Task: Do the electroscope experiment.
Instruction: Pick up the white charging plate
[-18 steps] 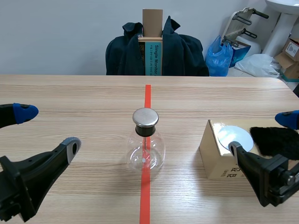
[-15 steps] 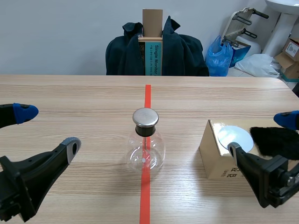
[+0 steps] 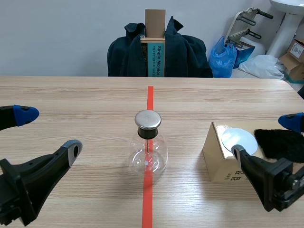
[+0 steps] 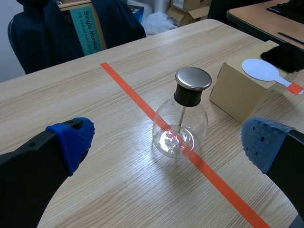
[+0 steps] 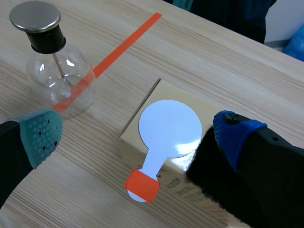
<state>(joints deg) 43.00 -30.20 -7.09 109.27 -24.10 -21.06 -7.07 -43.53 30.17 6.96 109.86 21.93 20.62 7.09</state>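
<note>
On counter (image 3: 85, 104), mid tape line: electroscope flask (image 3: 147, 147), untouched. White paddle (image 5: 167, 130) lies on cardboard box (image 3: 213, 159), black fur (image 3: 278, 142) beside. Left gripper (image 3: 47, 131), right gripper (image 3: 264, 137): jaws wide open, empty. Looks unstarted; rubbing paddle, presenting to flask pending.

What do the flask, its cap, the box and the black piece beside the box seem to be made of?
Flask: clear glass, it seems; it is see-through and carries bright glints.
Cap: metal, probably brushed; grey with a dull sheen.
Box: brown cardboard, glossy, with print on its side.
Black piece: fur or plush, probably; its edge is fuzzy and it has no shine.
</note>
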